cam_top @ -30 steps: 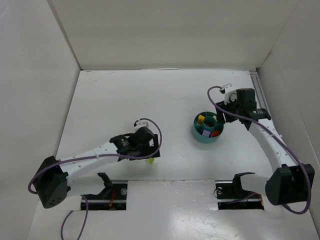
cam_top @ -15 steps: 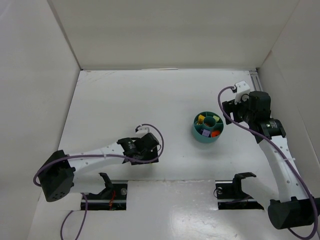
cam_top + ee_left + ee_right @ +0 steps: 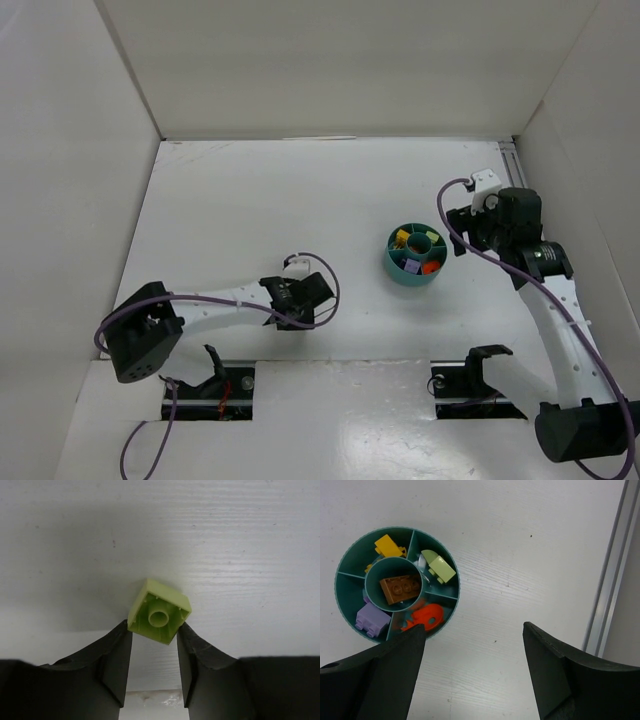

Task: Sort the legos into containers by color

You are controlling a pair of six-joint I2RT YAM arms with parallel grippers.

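Counter (image 3: 300,190): teal bowl (image 3: 414,281) right of centre, well apart from left arm. Right jaws spread wide, empty, beside bowl. Left jaws pinch lime green brick (image 3: 160,611) at very tips, across corners, underside up. Judgement: grip marginal; lift slowly, carry level, release over compartment holding lime piece (image 3: 441,569).

I've got the white table (image 3: 260,200) filling my overhead view, boxed in by a white back wall (image 3: 340,60), a left wall (image 3: 60,180) and a right wall (image 3: 600,120). Along the table's right edge a pale metal rail (image 3: 612,565) runs front to back. At the near edge I see two rectangular cut-outs, the left cut-out (image 3: 238,385) and the right cut-out (image 3: 450,384), with a black bracket (image 3: 212,362) standing at the left one. Up close, the table's paint shows fine streaks and a few dark specks.
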